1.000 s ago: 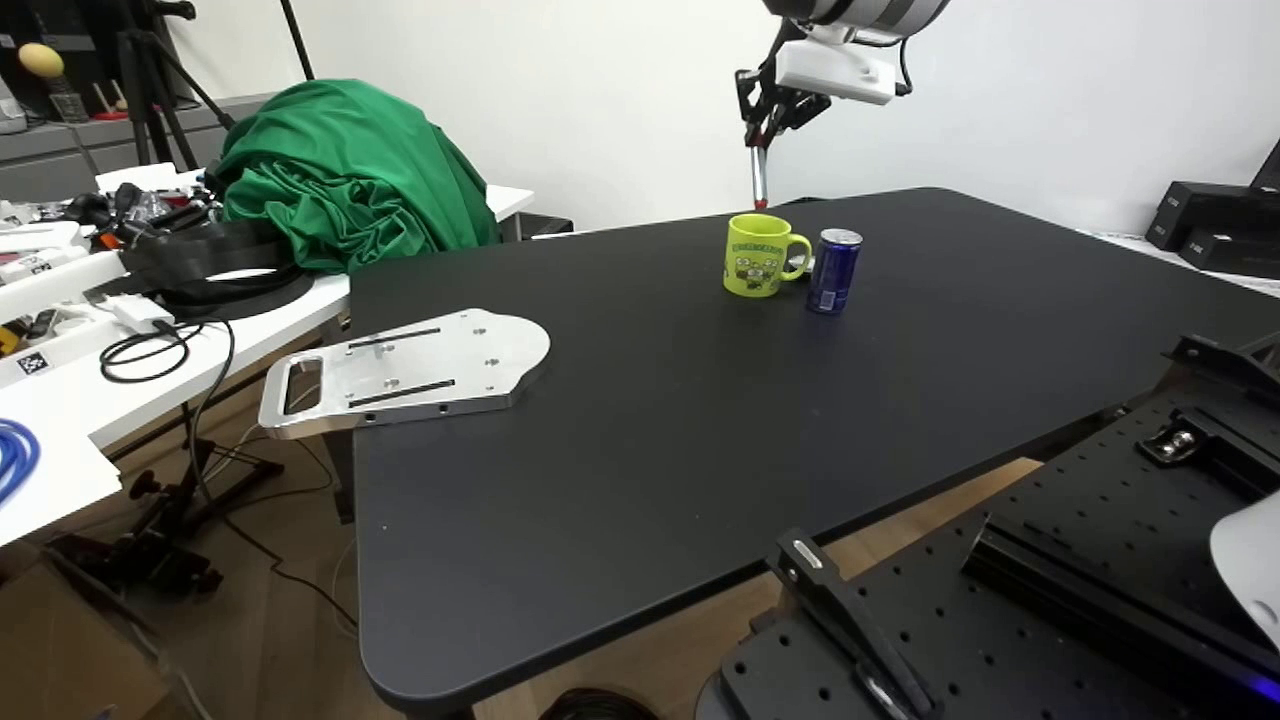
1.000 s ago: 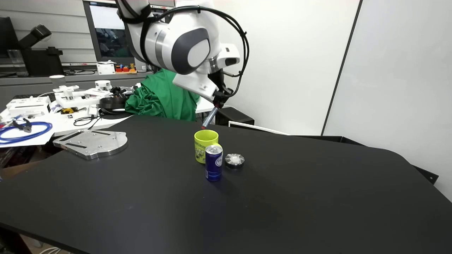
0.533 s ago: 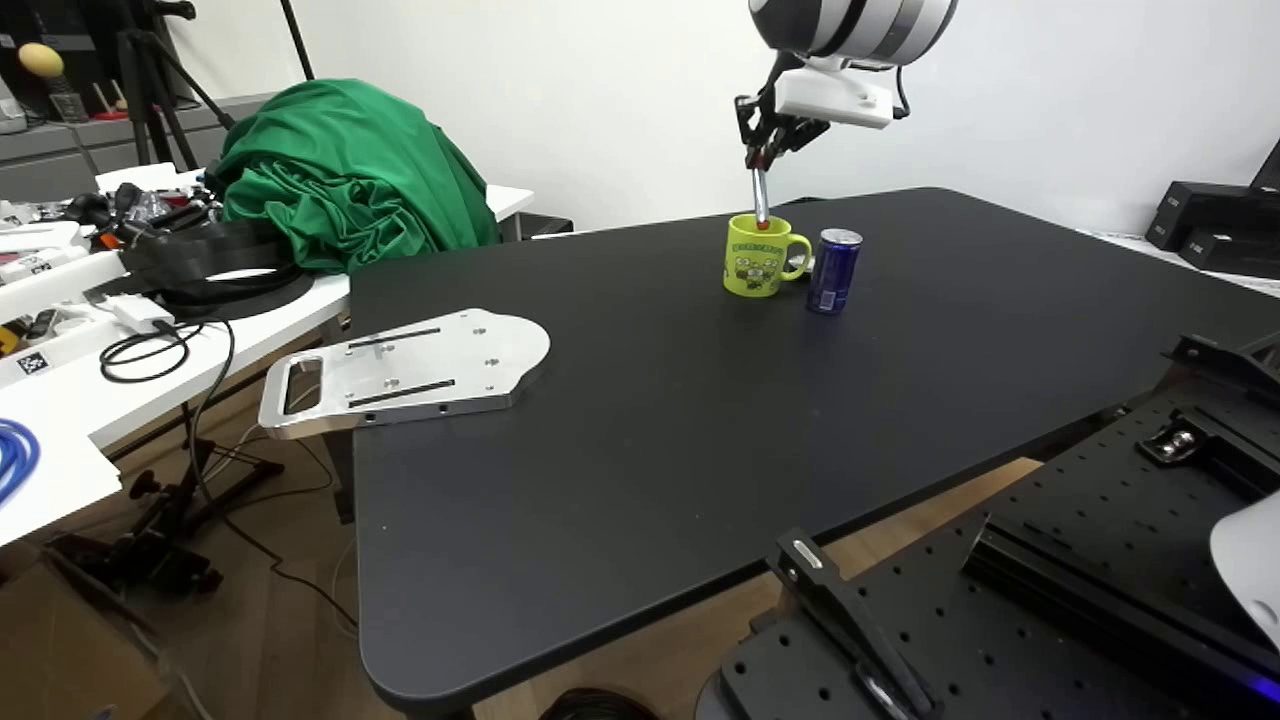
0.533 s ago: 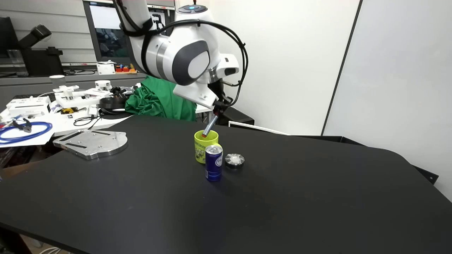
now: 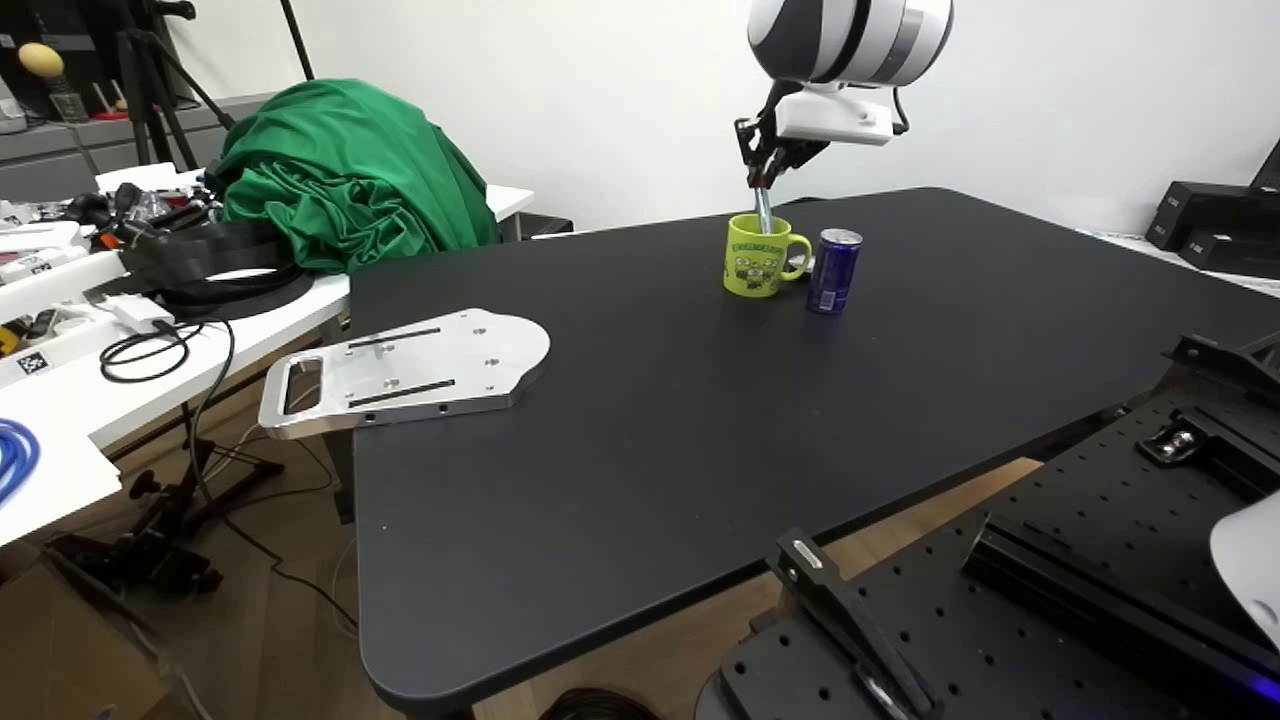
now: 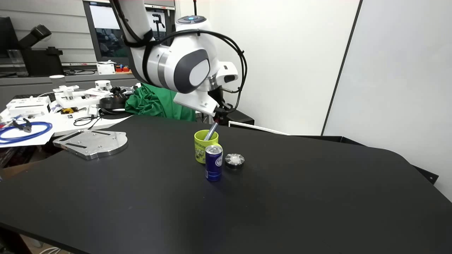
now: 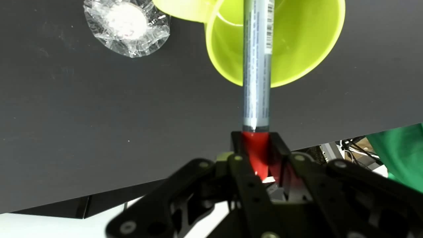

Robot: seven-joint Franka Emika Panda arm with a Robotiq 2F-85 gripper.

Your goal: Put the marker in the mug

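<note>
The marker has a silver-grey body and red ends. It shows in both exterior views (image 5: 764,212) (image 6: 211,131) and in the wrist view (image 7: 257,76). My gripper (image 7: 256,138) is shut on its upper red end; it also shows in both exterior views (image 5: 760,180) (image 6: 216,119). The marker is tilted, and its lower end is inside the yellow-green mug (image 5: 752,268), hidden by the mug wall in both exterior views. The mug stands upright on the black table, also in the wrist view (image 7: 297,43). My gripper is above the mug's rim. Whether the marker touches the mug, I cannot tell.
A dark blue can (image 5: 835,272) stands close to the mug on its handle side. A low round item in clear wrap (image 6: 235,160) lies beside them. A metal plate with a handle (image 5: 430,365) lies at the table's edge. Green cloth (image 5: 350,170) is piled on a white table.
My gripper has moved down with the marker in it. The marker's lower red end went from above the rim to inside the mug. The mug and can have not moved.
</note>
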